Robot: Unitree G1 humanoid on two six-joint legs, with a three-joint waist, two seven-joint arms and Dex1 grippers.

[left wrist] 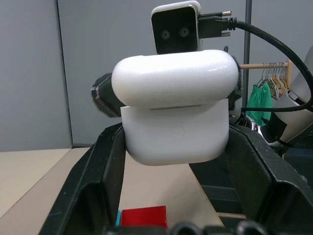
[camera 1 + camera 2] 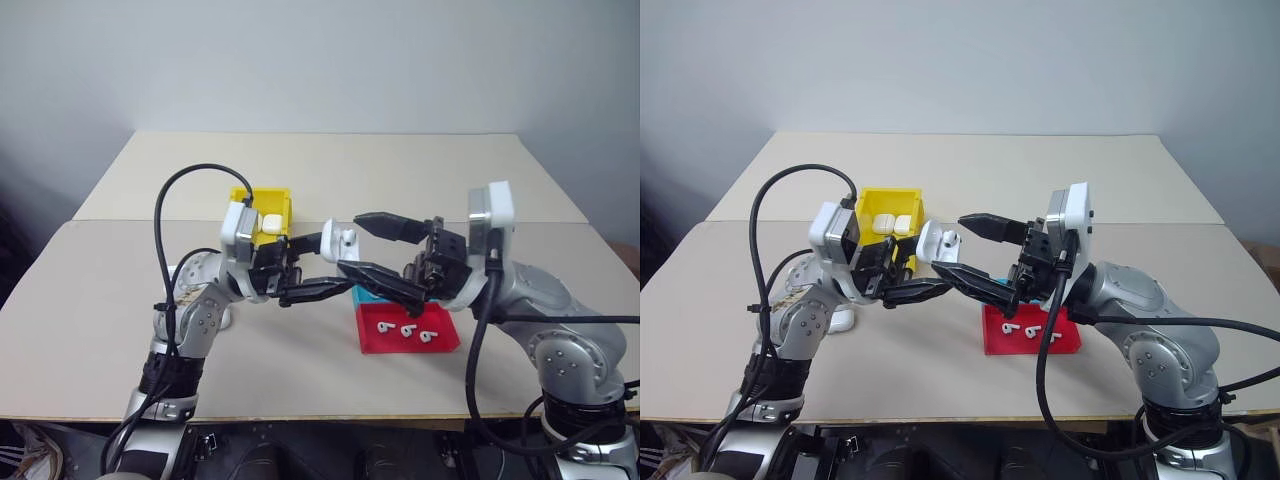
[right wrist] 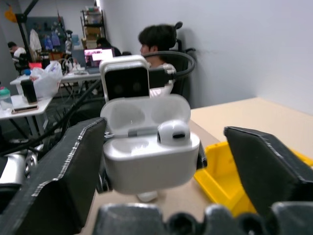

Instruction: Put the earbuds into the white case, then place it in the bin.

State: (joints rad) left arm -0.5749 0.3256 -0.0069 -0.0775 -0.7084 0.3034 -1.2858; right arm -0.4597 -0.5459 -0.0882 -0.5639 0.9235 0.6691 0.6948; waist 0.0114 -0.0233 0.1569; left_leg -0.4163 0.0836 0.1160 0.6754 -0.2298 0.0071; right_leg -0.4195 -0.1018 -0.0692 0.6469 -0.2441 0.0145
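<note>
Pretty plain beige desk [image 2: 330,170]: a yellow bin [image 2: 272,205] sits left of center, a teal-and-red tray [image 2: 405,335] nearer on the right.

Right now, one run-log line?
left gripper: shut on white case | lid open, one earbud seated | right gripper: open | bin: two cases

I see the small glossy white rounded earbud case [image 3: 149,154] at frame centre, lid hinged open, one tiny white earbud [image 3: 172,131] seated in a socket. Three more glossy white stemmed earbuds [image 2: 405,331] lie lower right of centre. The bright yellow open-top plastic bin [image 2: 888,208], left of centre, contains white cases.
</note>
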